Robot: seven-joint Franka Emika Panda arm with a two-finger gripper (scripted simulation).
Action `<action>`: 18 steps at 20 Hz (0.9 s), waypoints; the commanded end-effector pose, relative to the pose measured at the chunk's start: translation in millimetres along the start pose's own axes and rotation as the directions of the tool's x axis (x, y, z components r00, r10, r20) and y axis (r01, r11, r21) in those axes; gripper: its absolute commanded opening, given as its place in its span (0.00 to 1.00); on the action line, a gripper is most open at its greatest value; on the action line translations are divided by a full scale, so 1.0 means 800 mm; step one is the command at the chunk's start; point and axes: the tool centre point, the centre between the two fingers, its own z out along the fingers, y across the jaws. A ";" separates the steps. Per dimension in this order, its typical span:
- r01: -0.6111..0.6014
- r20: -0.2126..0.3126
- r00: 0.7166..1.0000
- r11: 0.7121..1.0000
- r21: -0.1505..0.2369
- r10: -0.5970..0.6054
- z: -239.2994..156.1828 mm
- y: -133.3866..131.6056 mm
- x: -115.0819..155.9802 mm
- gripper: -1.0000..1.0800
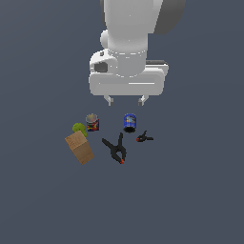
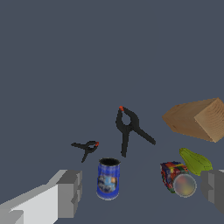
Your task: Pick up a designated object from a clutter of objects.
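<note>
Far overhead exterior; near wrist, shared clutter (image 1: 109, 138)

The blue can (image 1: 129, 122) lies on its side on the grey surface (image 1: 190, 190), with a blue-and-white label. Near it lie the red-and-dark can (image 1: 92, 122), green ball (image 1: 79, 128), wooden block (image 1: 79, 147), large clamp (image 1: 116, 149) and small clamp (image 1: 144, 138).

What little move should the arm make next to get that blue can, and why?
Probably lower straight toward the blue can. The gripper hangs open above it, holding nothing, and the wrist view shows the can lying on its side between the fingers, apart from the small black clamp.
</note>
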 end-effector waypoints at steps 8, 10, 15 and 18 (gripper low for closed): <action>-0.036 -0.035 0.999 0.999 0.016 0.036 -0.021 0.024 0.008 0.96; -0.041 -0.041 0.998 0.999 0.019 0.042 -0.027 0.028 0.009 0.96; -0.040 -0.038 0.998 0.999 0.018 0.040 -0.023 0.026 0.008 0.96; -0.041 -0.036 0.998 0.999 0.017 0.042 -0.013 0.024 0.006 0.96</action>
